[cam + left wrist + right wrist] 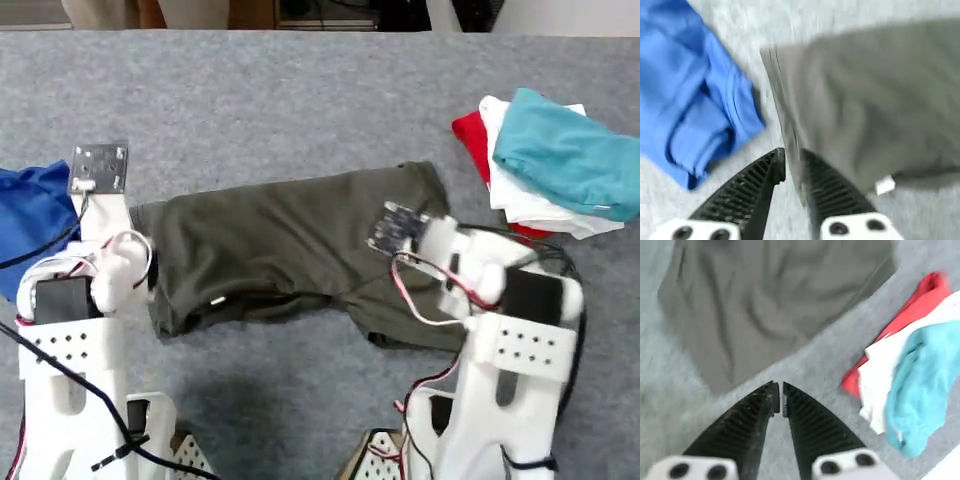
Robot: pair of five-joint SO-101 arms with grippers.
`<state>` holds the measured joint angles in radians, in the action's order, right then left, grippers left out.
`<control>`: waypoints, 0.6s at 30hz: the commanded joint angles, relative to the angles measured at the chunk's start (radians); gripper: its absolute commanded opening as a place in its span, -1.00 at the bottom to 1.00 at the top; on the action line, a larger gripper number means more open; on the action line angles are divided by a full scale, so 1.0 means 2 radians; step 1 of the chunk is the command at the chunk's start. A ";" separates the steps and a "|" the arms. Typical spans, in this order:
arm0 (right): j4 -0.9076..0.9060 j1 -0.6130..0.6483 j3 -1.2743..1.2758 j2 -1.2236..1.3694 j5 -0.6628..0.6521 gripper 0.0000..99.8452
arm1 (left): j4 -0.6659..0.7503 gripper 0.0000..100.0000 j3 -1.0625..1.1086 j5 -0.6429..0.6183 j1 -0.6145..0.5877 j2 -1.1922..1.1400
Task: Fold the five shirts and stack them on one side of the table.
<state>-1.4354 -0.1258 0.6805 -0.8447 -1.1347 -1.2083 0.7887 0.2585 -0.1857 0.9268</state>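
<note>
Blue shirt (30, 225): cut off by the high view's left edge.
Red shirt (468, 135): mostly buried under the white shirt (530, 205) and teal shirt (570, 160); only a strip shows.
Olive shirt (290, 245): near corner hidden under the right arm.
Small white tag (885, 185) on the olive shirt: too blurred to make out.

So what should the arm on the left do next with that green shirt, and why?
Probably open the left gripper and lower it to the hem of the olive shirt. The jaws are still above that hem, holding nothing, and the shirt lies spread wide, not compact like the stack of folded shirts.
</note>
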 commanded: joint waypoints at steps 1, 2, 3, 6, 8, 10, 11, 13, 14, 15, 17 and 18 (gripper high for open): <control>0.032 0.049 -0.043 0.039 0.075 -0.99 | 0.069 -0.96 -0.018 -0.081 0.012 0.001; 0.038 0.056 -0.058 0.062 0.095 -0.99 | 0.092 -0.96 -0.012 -0.107 0.013 -0.005; 0.045 0.061 -0.074 0.092 0.114 -0.99 | 0.115 -0.96 -0.007 -0.127 0.014 -0.016; 0.074 0.063 -0.130 0.196 0.173 -0.99 | 0.157 -0.96 -0.005 -0.151 0.018 -0.075; 0.084 0.062 -0.174 0.268 0.209 -0.99 | 0.170 -0.96 -0.013 -0.151 0.019 -0.129; 0.087 0.063 -0.218 0.332 0.231 -0.99 | 0.173 -0.96 -0.033 -0.151 0.018 -0.185; 0.087 0.064 -0.239 0.359 0.237 -0.99 | 0.173 -0.96 -0.044 -0.151 0.018 -0.210; 0.098 0.065 -0.277 0.412 0.249 -0.99 | 0.173 -0.96 -0.069 -0.151 0.018 -0.257; 0.109 0.065 -0.294 0.435 0.258 -0.99 | 0.173 -0.96 -0.081 -0.151 0.018 -0.280; 0.117 0.065 -0.311 0.459 0.264 -0.99 | 0.176 -0.96 -0.092 -0.151 0.018 -0.302; 0.133 0.064 -0.340 0.505 0.270 -0.99 | 0.176 -0.96 -0.116 -0.151 0.018 -0.347; 0.138 0.064 -0.356 0.529 0.273 -0.99 | 0.176 -0.96 -0.129 -0.151 0.018 -0.371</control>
<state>-1.2006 -0.0107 0.0806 0.1082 -0.6145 -0.8707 0.6337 -0.0361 -0.1596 0.2839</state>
